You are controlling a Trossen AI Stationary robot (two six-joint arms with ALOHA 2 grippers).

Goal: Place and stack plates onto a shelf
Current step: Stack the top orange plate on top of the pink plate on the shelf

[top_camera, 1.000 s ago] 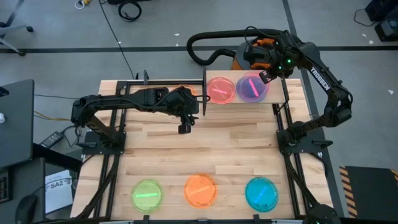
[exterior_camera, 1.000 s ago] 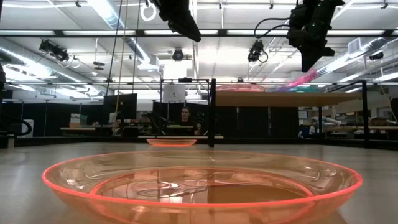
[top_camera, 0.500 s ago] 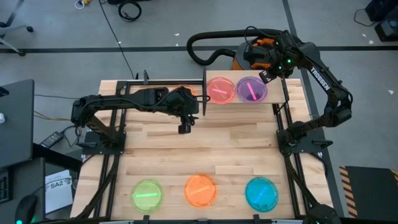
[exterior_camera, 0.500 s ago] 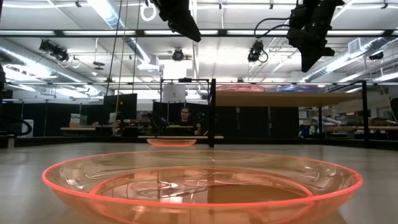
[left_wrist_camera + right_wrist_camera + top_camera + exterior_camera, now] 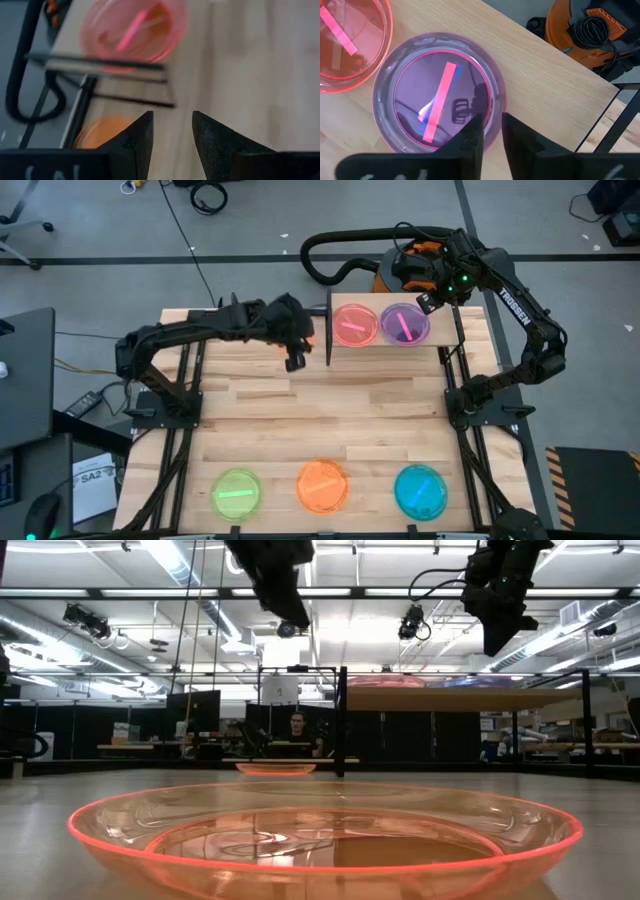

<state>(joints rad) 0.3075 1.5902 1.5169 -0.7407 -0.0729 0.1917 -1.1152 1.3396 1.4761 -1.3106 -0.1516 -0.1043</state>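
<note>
Worktop (image 5: 330, 410) of pale wooden planks with visible grain, seen from above, carrying the shelf (image 5: 446, 336), a smooth light-wood board on a thin black metal frame at the far edge.

Two round, translucent plastic plates lie flat side by side on the shelf board. One is the pink plate (image 5: 353, 325). The other is the purple-tinted plate (image 5: 437, 105), which has a pink rim and a bright pink streak, with a blue streak showing through from below.

The right claw (image 5: 491, 117) hangs just above the right rim of the purple-tinted plate. Its two dark, wedge-shaped fingers stand narrowly parted and grasp nothing. The word "TROSSEN" is printed in white along the right arm (image 5: 512, 305).

The left claw (image 5: 295, 363) hovers over the worktop just beside the shelf's left end. It is released, with bare wood visible between its fingers. Its wrist view shows a blurred orange disc (image 5: 100, 132) on the worktop below the shelf board.

Three more plates sit in a row along the near edge, well apart from the shelf: the green plate (image 5: 236, 492), the orange plate (image 5: 322, 486) and the blue plate (image 5: 421, 491). Each is shallow and glossy, with a raised rim.

An orange canister (image 5: 585, 25) with a black ribbed hose stands on the grey floor beyond the shelf. A person (image 5: 297, 725) sits far back in the room.
</note>
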